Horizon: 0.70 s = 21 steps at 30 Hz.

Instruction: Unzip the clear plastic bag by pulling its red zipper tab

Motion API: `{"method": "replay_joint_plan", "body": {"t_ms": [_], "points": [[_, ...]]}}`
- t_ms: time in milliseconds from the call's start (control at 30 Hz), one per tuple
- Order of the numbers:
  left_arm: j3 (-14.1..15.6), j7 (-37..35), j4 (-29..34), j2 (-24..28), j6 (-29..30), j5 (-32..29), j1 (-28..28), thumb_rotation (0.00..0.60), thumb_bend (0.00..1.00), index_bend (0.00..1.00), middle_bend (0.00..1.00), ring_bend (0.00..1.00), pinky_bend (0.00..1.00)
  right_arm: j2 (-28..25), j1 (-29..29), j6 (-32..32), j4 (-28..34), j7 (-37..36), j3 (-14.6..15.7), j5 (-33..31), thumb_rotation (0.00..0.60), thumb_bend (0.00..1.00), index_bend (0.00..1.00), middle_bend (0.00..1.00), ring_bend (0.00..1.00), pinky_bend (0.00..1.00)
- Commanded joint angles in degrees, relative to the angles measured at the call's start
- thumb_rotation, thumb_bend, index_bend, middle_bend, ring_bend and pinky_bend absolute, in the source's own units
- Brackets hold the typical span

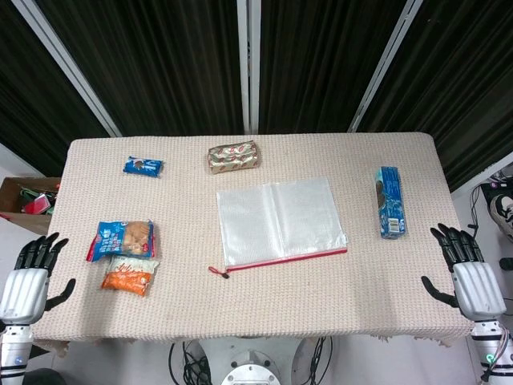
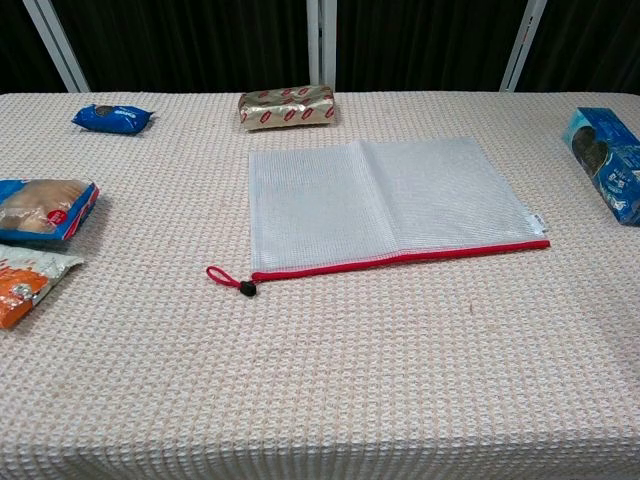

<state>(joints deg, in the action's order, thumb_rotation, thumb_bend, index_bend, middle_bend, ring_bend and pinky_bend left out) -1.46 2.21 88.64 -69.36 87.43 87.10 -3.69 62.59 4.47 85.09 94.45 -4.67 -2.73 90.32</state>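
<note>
The clear plastic bag (image 1: 280,220) (image 2: 385,203) lies flat in the middle of the table, its red zipper edge toward me. The red zipper tab (image 1: 218,272) (image 2: 228,281), a small cord loop with a dark bead, sticks out at the bag's near left corner. My left hand (image 1: 30,269) hangs off the table's left edge, fingers spread, holding nothing. Beyond the right edge, my right hand (image 1: 466,266) is also spread and empty. Both hands are far from the bag. The chest view shows neither hand.
A blue snack packet (image 1: 143,166) (image 2: 112,117) and a gold-red packet (image 1: 233,156) (image 2: 286,107) lie at the back. A blue bag (image 1: 122,239) (image 2: 45,208) and an orange bag (image 1: 129,275) (image 2: 25,280) sit at the left. A blue box (image 1: 390,202) (image 2: 607,160) lies at the right.
</note>
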Motion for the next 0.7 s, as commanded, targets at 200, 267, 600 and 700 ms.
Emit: {"method": "replay_joint_plan", "body": {"t_ms": [200, 267, 600, 700], "points": [[0.11, 0.34, 0.57, 0.21, -0.15, -0.54, 0.36, 0.6, 0.3, 0.14, 0.06, 0.03, 0.1, 0.14, 2.13, -2.42, 0.32, -0.23, 0.09, 1.34, 0.6, 0.21, 0.01, 0.04, 0.0, 0.0], [0.24, 0.34, 0.61, 0.19, 0.07, -0.31, 0.5, 0.6, 0.3, 0.14, 0.06, 0.03, 0.1, 0.1, 3.05, -3.66, 0.63, -0.43, 0.6, 2.49, 0.6, 0.21, 0.01, 0.04, 0.0, 0.0], [0.54, -0.59, 0.69, -0.03, 1.42, 1.85, 0.63, 0.6, 0.3, 0.14, 0.06, 0.03, 0.1, 4.04, 18.53, -20.67, 6.51, -1.86, 1.14, 13.98, 0.6, 0.21, 0.03, 0.21, 0.0, 0.0], [0.62, -0.83, 0.6, 0.15, 1.75, 1.83, 0.93, 0.6, 0.3, 0.14, 0.06, 0.03, 0.1, 7.85, 24.5, -28.33, 7.15, 1.07, -1.15, 12.76, 0.6, 0.21, 0.04, 0.24, 0.0, 0.0]]}}
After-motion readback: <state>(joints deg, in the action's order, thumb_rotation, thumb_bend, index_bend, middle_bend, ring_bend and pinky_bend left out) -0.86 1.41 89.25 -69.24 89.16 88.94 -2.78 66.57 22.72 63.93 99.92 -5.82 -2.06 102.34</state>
